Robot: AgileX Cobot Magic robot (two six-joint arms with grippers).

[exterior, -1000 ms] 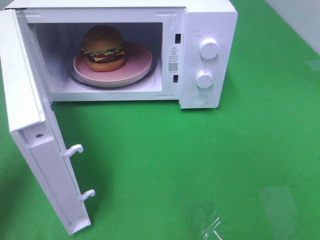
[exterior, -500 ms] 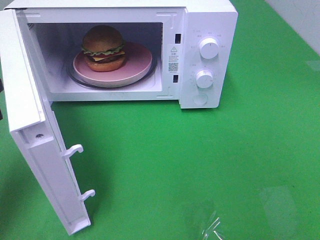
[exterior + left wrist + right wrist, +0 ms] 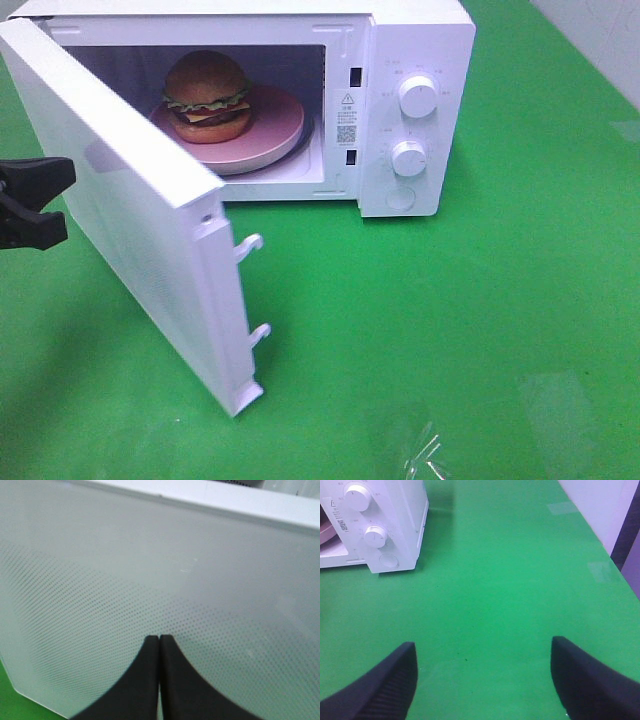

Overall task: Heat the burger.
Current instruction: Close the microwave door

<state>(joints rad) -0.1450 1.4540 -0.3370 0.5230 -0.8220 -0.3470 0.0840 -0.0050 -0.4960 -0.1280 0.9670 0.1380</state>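
The burger (image 3: 207,95) sits on a round pink plate (image 3: 275,125) inside the white microwave (image 3: 420,50). The microwave door (image 3: 150,230) stands about half open, its outer face turned to the left. My left gripper (image 3: 45,200) is at the left edge of the exterior view, just outside the door. In the left wrist view it (image 3: 159,638) is shut, with its black fingers (image 3: 175,680) against the dotted door panel (image 3: 150,570). My right gripper (image 3: 482,645) is open and empty above the green table, out of the exterior view.
Two white knobs, the upper (image 3: 417,96) and the lower (image 3: 408,158), and a round button (image 3: 400,198) are on the microwave's right panel, which also shows in the right wrist view (image 3: 395,525). A clear plastic scrap (image 3: 420,450) lies on the green table (image 3: 520,280). A wall (image 3: 590,505) borders the table's right side.
The door has swung from wide open toward the microwave, now about half closed. My left gripper has come into the exterior view at the left, behind the door.
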